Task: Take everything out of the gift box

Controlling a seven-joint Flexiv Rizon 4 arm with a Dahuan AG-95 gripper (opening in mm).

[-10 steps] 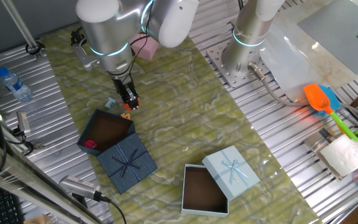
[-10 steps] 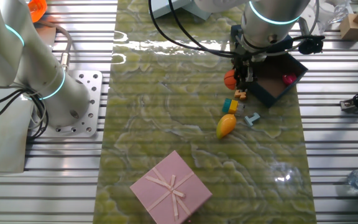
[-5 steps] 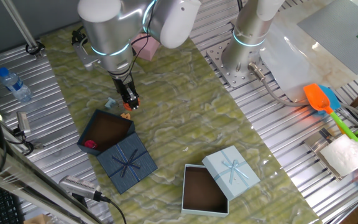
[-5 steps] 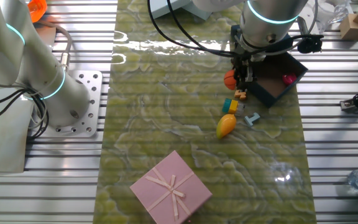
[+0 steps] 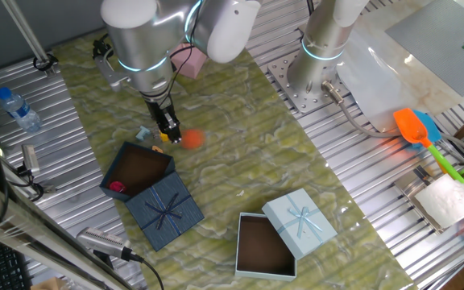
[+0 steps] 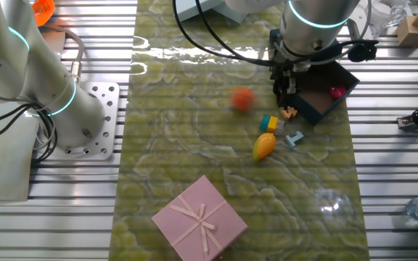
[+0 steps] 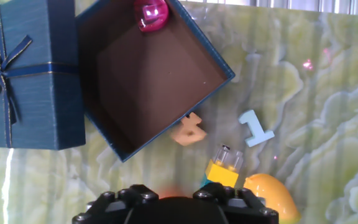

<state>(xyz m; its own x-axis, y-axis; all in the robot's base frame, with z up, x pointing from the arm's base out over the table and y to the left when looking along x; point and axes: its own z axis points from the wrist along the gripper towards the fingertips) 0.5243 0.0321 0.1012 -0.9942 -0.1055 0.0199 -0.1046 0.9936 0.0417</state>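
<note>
The navy gift box lies open, its bow-tied lid beside it. A red-pink toy lies in one corner inside; it also shows in the hand view. My gripper hangs just beyond the box's far rim, open and empty. An orange ball is blurred in motion on the mat beside it, also seen in the other fixed view. Outside the box lie a small orange piece, a teal "1", a yellow-teal block and a yellow-orange fruit.
A light blue box with its lid stands at the mat's near right. A pink box sits at the far end. A second robot base and a water bottle flank the mat.
The orange ball was between my fingers beside the box; it has left the gripper and is moving away across the mat. The arm has barely moved.
</note>
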